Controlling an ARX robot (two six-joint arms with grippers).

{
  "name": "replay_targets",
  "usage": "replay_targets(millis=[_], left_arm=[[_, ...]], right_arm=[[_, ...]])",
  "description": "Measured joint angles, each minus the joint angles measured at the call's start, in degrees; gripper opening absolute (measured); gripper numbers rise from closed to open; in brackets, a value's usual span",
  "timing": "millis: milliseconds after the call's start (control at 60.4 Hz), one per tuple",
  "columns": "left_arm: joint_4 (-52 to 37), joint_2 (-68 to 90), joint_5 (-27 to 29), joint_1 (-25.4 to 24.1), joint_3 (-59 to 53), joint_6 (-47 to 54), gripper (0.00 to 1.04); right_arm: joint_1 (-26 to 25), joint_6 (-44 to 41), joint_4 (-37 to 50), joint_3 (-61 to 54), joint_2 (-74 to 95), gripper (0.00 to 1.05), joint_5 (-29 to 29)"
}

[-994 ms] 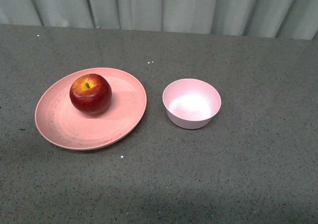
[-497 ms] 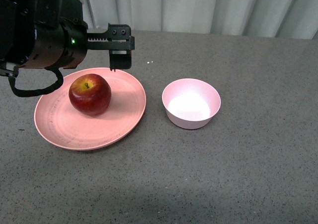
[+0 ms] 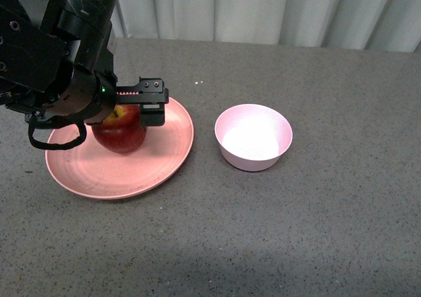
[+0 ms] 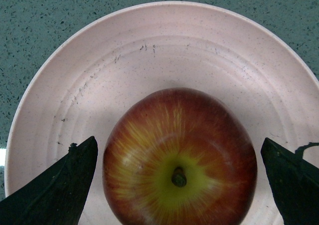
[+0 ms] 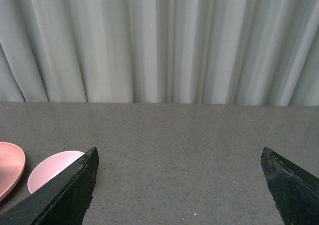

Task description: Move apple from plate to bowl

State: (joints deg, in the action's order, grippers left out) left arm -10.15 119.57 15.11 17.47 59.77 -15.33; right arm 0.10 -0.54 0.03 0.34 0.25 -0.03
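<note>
The dark red apple (image 3: 123, 135) sits on the salmon-pink plate (image 3: 168, 155) at the left, partly hidden by my left arm. My left gripper (image 3: 129, 115) is open and low over the apple. In the left wrist view its fingers (image 4: 55, 190) stand either side of the apple (image 4: 179, 155), apart from it, over the plate (image 4: 164, 40). The pale pink bowl (image 3: 254, 137) stands empty to the right of the plate. My right gripper (image 5: 179, 185) is open and empty above bare table, out of the front view. Its view shows the bowl (image 5: 47, 169) and the plate's edge (image 5: 9, 166).
The grey speckled table (image 3: 316, 224) runs back to a pale curtain (image 3: 263, 10). My left arm's dark bulk (image 3: 52, 53) fills the upper left of the front view. A few white specks lie on the table.
My left arm came into view from the upper left. It has dropped from behind the plate down onto the apple, so its fingers now straddle it. The apple, plate and bowl have not moved.
</note>
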Motion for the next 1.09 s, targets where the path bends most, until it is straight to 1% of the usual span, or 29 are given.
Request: replay_targets(millis=[132,166,232,265,431,546,679,861,1010,1093], left_arm=[[1.3,1.5,-0.3,-0.2,1.6,-0.4,0.98],[1.6,1.6,-0.2,-0.2,1.8,-0.5,0.92],[1.9,1.6,-0.3,-0.2,2.1,-0.6,0.85],[1.9,1.6,-0.3,-0.2,2.2,-0.6,0.83],[2.1,1.4,0.1,-0.1,2.4,-0.2,0.82],[2.7,0.0,-0.6,0.7,2.5,-0.5,0.81],[4.1,-1.8,-2.1,3.4,4.2,-1.5,0.81],[6.1,-2.3,-4.6,9.7,9.0,-3.0,0.81],[7.5,-0.8,-5.0,15.0,13.6,-3.3,0.81],[8.3,0.5,-5.3,16.6,15.6,-3.4,0.81]], right_arm=[[0.0,0.0,0.0,0.0,0.0,0.95,0.0],[0.0,0.0,0.0,0.0,0.0,0.95,0.0],[0.0,0.0,0.0,0.0,0.0,0.95,0.0],[0.0,0.0,0.0,0.0,0.0,0.95,0.0],[0.0,0.0,0.0,0.0,0.0,0.95,0.0],[0.0,0.0,0.0,0.0,0.0,0.95,0.0],[0.0,0.0,0.0,0.0,0.0,0.95,0.0],[0.0,0.0,0.0,0.0,0.0,0.95,0.0],[0.0,0.0,0.0,0.0,0.0,0.95,0.0],[0.0,0.0,0.0,0.0,0.0,0.95,0.0]])
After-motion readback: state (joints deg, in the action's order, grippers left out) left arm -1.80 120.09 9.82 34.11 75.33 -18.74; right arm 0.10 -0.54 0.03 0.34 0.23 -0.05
